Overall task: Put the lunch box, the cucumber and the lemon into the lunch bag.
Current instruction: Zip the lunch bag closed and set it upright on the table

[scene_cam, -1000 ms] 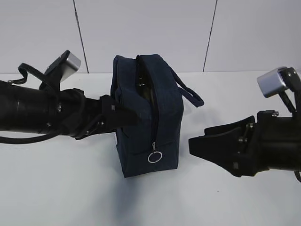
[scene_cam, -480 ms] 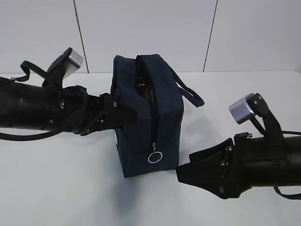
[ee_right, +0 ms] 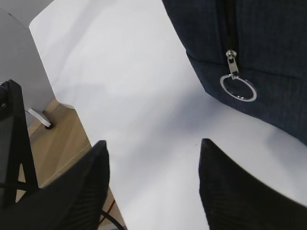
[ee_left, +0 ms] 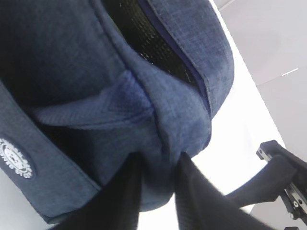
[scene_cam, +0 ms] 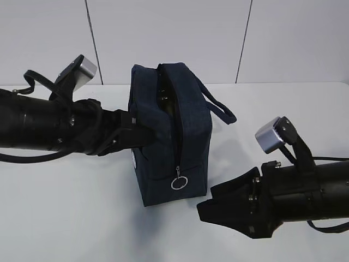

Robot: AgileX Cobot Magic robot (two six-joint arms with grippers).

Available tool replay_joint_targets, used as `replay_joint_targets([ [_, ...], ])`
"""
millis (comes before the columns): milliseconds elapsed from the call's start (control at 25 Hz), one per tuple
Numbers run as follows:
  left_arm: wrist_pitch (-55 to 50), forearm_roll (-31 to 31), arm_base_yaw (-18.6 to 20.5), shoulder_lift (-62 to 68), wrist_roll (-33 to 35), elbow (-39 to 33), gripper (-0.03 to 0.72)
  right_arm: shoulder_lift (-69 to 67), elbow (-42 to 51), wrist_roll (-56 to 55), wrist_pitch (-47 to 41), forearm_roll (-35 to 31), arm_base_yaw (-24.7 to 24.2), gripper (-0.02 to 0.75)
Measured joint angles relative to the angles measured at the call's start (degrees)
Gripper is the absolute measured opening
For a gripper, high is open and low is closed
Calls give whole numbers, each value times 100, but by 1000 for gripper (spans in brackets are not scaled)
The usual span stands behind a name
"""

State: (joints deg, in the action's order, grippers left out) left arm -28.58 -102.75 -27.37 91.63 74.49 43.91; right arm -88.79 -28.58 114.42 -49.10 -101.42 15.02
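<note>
- The bag [scene_cam: 169,136] stands upright on the white table [scene_cam: 71,218], about midway between the two arms, its top zipper open and dark contents just visible inside the slit.
- One loop handle [scene_cam: 218,106] hangs off the bag's right side.
- The silver ring pull [scene_cam: 178,183] hangs low on the bag's near end; in the right wrist view the ring [ee_right: 238,88] lies against the navy fabric.
- The left gripper [scene_cam: 146,136] reaches in from the left and pinches a fold of the bag's left wall; in the left wrist view its fingers [ee_left: 120,201] squeeze bunched fabric near the opening's rim.
- The right gripper [scene_cam: 210,210] sits low at the near right, just beside the bag's bottom corner, its jaws apart and holding nothing.
- The lunch box, cucumber and lemon cannot be made out.
</note>
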Motion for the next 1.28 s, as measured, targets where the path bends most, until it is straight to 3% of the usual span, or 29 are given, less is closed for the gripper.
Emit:
replay_joint_targets([
  [280, 0, -10, 0, 20, 0, 0, 1, -42, -178, 458, -3, -13, 0, 451],
  [760, 0, -10, 0, 20, 0, 0, -3, -448, -359, 2503, 70, -25, 0, 450],
  [1280, -9, -10, 0, 20, 0, 0, -3, -1695, -1204, 2764, 191, -25, 0, 449],
])
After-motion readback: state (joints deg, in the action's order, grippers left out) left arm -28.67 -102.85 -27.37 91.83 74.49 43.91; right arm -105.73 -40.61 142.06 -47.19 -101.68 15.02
